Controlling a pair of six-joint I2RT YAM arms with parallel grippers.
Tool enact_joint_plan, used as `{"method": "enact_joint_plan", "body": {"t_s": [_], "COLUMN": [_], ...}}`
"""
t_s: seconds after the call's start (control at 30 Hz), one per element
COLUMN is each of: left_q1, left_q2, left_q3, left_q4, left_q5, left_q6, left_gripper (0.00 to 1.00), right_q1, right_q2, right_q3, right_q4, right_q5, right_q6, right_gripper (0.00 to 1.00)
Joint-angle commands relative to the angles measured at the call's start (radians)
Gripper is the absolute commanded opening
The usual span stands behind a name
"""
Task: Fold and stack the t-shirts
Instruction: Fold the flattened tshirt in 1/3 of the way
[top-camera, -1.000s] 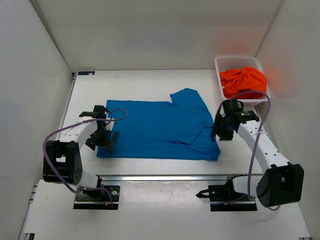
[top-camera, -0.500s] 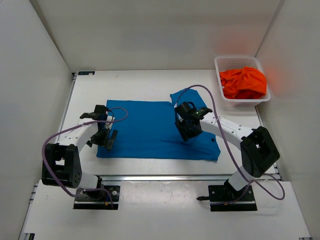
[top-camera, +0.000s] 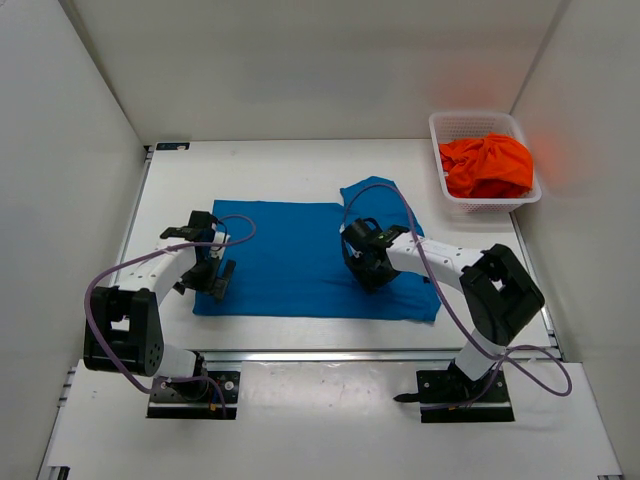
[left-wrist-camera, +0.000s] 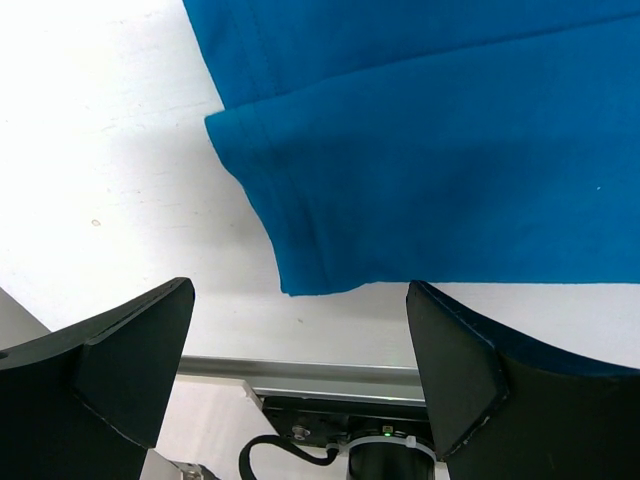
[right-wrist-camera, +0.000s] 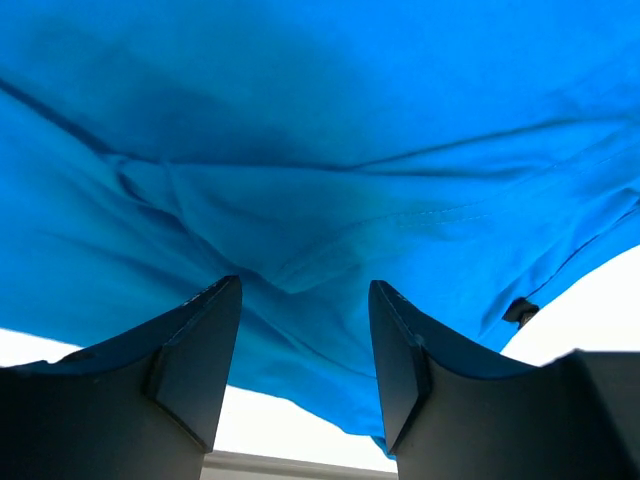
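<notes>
Left gripper (top-camera: 205, 266) hangs over the near-left corner of the bright blue cloth t-shirt (top-camera: 290, 262), jaws wide apart with nothing between them; its wrist view shows that hem corner (left-wrist-camera: 300, 250) lying doubled on the white table (top-camera: 300, 170). The shirt lies mid-table with its near side folded inward, one sleeve poking toward the far side. Right gripper (top-camera: 368, 262) sits low on the shirt's right half, jaws partly apart over a wrinkle and clamping nothing visible, and a crumpled orange cloth t-shirt (top-camera: 487, 165) fills the white plastic lattice basket (top-camera: 475, 122) in the far-right corner.
</notes>
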Motion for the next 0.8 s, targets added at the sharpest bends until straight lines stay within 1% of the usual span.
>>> {"method": "enact_joint_plan", "body": {"t_s": [0.0,0.03,0.17,0.2,0.33,0.47,0.53,0.6,0.63,0.67,0.73,0.77], "left_q1": [-0.001,-0.001,0.001,-0.001,-0.002,0.001,-0.002,-0.002,-0.002,-0.004,-0.004,-0.002], "left_q2": [-0.025,-0.025,-0.028,-0.024,-0.027,-0.028,-0.024,-0.022,-0.022,-0.022,-0.021,-0.018], "left_q3": [-0.008,-0.005,-0.011,-0.016,-0.008,-0.005,-0.008,-0.008,-0.01,-0.007,-0.008,-0.007], "left_q4": [0.016,0.016,0.016,0.016,0.018,0.016,0.018,0.018,0.016,0.018,0.018,0.016], "left_q5": [0.002,0.002,0.008,0.008,0.012,0.015,0.012,0.012,0.016,0.018,0.016,0.016], "left_q6": [-0.001,-0.001,-0.004,-0.002,-0.002,-0.002,-0.002,-0.004,0.002,0.003,0.001,-0.002], "left_gripper": [0.99,0.98,0.99,0.98,0.99,0.98,0.99,0.99,0.98,0.99,0.99,0.99], "right_q1": [-0.006,-0.015,-0.026,-0.021,-0.008,-0.012,-0.02,-0.014,-0.024,-0.032,-0.026,-0.023], "right_q2": [0.019,0.028,0.045,0.053,0.054,0.042,0.036,0.036,0.037,0.045,0.072,0.077], "right_q3": [0.003,0.0,0.006,0.004,0.032,0.044,0.04,0.039,0.041,0.044,0.082,0.092], "right_q4": [0.041,0.041,0.056,0.059,0.041,0.024,0.027,0.033,0.039,0.044,0.046,0.038], "right_q5": [0.041,0.044,0.043,0.044,0.11,0.133,0.156,0.161,0.155,0.153,0.152,0.165], "right_q6": [-0.01,-0.009,-0.012,-0.01,-0.013,-0.012,-0.009,-0.022,-0.021,-0.016,-0.022,-0.022], "right_gripper": [0.5,0.5,0.48,0.46,0.4,0.38,0.33,0.31,0.28,0.27,0.18,0.18]}}
